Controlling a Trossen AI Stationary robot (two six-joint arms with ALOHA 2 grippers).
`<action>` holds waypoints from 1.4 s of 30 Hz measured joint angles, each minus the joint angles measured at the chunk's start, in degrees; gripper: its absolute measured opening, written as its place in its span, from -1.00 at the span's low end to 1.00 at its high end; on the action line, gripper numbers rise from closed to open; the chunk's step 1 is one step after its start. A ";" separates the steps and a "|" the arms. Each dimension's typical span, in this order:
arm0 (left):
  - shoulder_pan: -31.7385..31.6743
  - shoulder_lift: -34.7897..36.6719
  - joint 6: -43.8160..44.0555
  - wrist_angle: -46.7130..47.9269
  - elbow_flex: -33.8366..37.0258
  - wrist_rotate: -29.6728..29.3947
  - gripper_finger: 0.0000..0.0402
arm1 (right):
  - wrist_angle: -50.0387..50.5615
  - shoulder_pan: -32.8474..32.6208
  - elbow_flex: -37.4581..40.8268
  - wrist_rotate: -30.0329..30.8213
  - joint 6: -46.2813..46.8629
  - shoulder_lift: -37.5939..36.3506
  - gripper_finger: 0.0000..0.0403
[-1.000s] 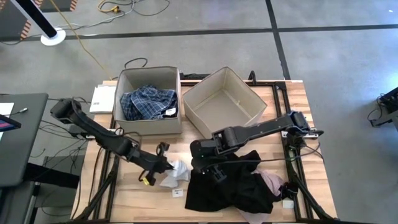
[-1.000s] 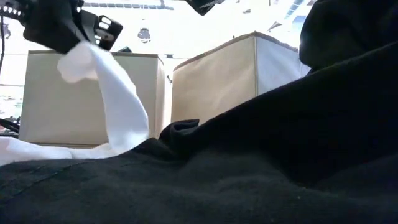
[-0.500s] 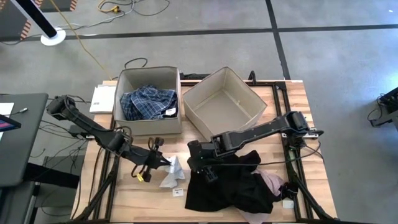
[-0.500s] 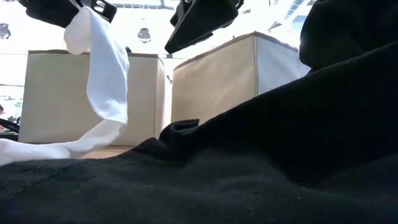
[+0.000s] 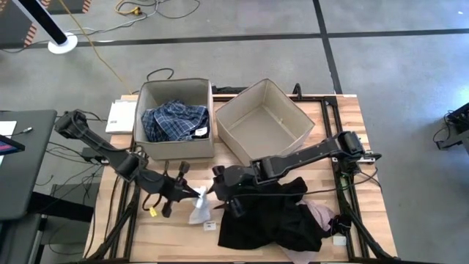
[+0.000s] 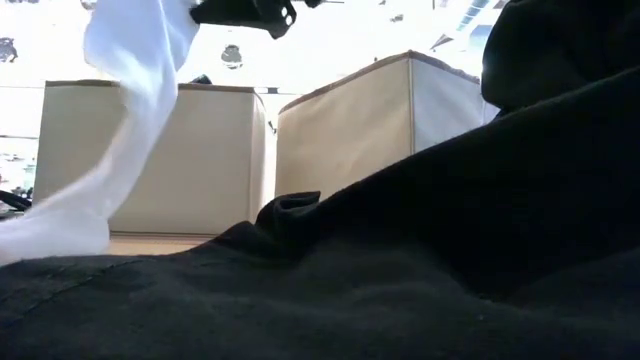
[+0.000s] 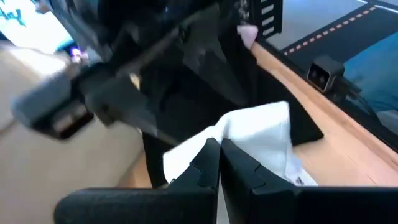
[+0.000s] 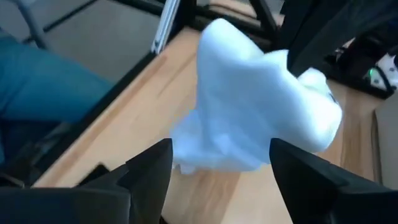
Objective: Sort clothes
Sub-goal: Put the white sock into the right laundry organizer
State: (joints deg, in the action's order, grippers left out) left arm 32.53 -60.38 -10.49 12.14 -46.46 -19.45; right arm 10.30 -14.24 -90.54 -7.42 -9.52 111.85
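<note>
Two hands meet over a white cloth near the front edge of the bench.

We see the left hand (image 5: 192, 193) pinched shut on the white cloth (image 5: 200, 206), which hangs from it down to the bench (image 5: 330, 132). The right hand (image 5: 218, 192) is just beside, its fingers (image 8: 149, 171) spread wide on either side of the cloth. A black garment (image 5: 271, 220) lies at the front right, a pink one (image 5: 322, 215) beside it. A plaid shirt (image 5: 174, 119) fills the left box (image 5: 174, 150); the right box (image 5: 260, 115) stands near.
</note>
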 joint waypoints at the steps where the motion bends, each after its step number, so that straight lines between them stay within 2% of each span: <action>1: 0.32 0.00 -0.89 0.02 -0.58 -0.38 -1.00 | -0.75 0.00 0.00 -0.01 0.68 0.00 0.43; 8: 2.34 0.00 -7.82 0.11 -4.41 -0.71 -1.00 | -3.61 0.79 0.00 0.02 3.06 0.00 0.42; 21: 2.93 0.00 -14.44 0.28 -7.87 -2.13 -1.00 | -8.88 0.52 -0.02 -0.63 2.44 0.01 0.37; 23: 2.92 0.00 -15.21 0.65 -7.87 -4.46 -1.00 | -8.91 0.20 -0.02 -1.37 1.80 0.00 0.27; 25: 2.92 0.00 -15.77 0.75 -7.87 -6.26 -1.00 | -8.89 -0.09 -0.02 -1.62 1.63 0.00 0.08; 31: 2.91 0.00 -17.95 0.49 -7.87 -9.84 -1.00 | -8.22 -0.04 -0.02 -1.73 -1.48 0.02 -0.84; 32: 2.91 0.00 -18.18 0.50 -7.87 -11.04 -1.00 | -8.49 -0.02 -0.02 -1.73 -2.29 0.02 -0.91; 38: 2.91 0.00 -17.57 0.85 -7.87 -18.06 -0.98 | -10.00 -0.01 -0.04 -1.73 -3.78 0.00 -0.97; 42: 3.12 0.01 -15.39 2.45 -7.87 -20.05 -0.83 | -8.71 0.20 -1.19 -1.73 -4.91 0.00 -0.98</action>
State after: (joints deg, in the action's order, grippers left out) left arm 35.66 -60.37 -25.88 14.59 -54.33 -39.50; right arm 1.60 -14.04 -91.73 -9.15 -14.43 111.85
